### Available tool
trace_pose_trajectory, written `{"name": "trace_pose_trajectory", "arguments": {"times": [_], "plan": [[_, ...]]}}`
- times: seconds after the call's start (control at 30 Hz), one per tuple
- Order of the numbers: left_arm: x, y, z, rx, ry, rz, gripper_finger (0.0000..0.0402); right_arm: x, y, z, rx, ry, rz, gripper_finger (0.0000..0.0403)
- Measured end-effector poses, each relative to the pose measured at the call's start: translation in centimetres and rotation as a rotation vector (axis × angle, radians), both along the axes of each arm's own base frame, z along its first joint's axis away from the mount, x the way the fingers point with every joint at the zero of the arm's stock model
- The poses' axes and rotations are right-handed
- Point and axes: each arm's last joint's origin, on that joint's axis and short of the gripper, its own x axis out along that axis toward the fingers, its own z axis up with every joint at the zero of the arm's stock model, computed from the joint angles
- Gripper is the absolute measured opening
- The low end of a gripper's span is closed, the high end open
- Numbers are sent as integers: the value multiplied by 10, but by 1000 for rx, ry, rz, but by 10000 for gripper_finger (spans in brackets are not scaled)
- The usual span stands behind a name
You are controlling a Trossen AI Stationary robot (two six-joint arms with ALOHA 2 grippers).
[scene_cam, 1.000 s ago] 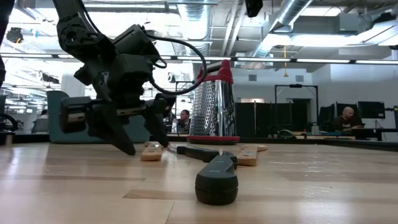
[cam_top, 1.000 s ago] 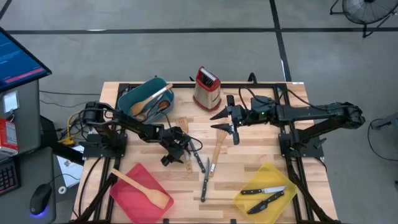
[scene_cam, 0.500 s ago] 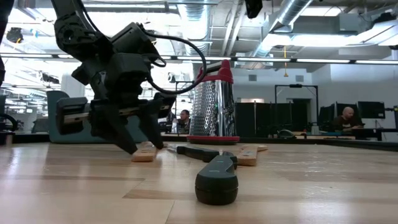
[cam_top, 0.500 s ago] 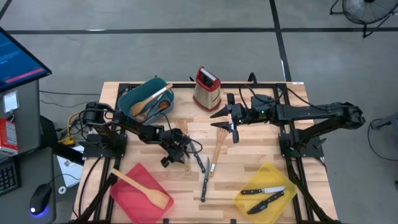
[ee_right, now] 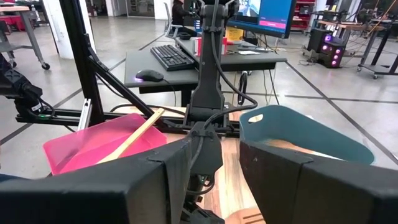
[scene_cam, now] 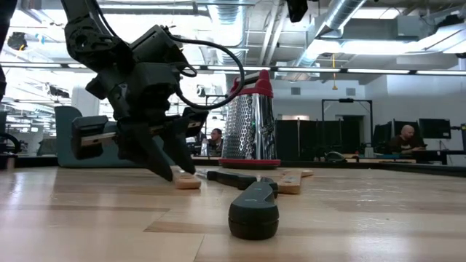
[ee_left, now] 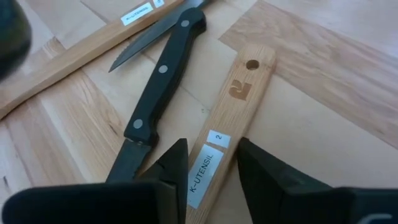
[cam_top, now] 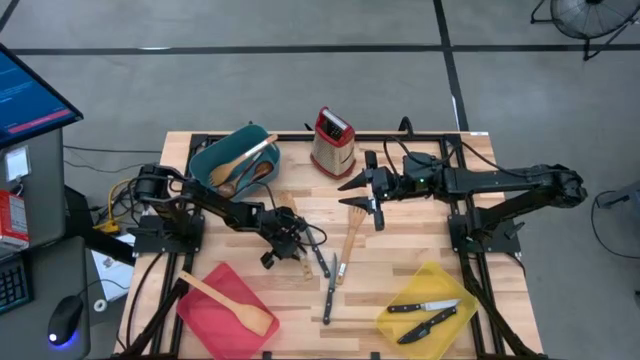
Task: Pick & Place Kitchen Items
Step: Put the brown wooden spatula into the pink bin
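Wooden flat utensil handle lies on the table between the left gripper's narrowly parted fingers, apparently mid-grasp, lifting next; right gripper hovers part-open, empty.

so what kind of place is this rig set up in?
Looks like an open-plan robotics lab or workshop, not a kitchen. Exposed ceiling ducts run overhead, a desk with keyboard and monitor stands just past the table, and a person sits at a workstation in the background.
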Motion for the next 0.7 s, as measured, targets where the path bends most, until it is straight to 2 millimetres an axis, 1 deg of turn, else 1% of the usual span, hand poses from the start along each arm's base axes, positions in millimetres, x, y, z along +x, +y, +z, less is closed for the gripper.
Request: {"name": "trace_pose_trajectory", "arguments": {"times": [0.2, 0.4, 0.57, 0.7], "plan": [[0, 2, 10, 26, -37, 65, 85, 0, 0, 0, 0, 1, 0, 147], [0, 3, 28, 38, -110, 89, 58, 0, 0, 0, 0, 1, -1, 147], [0, 3, 33, 31, -133, 88, 38, 0, 0, 0, 0, 1, -1, 147], [0, 3, 36, 2, -134, 121, 38, 0, 0, 0, 0, 2, 0, 147]]}}
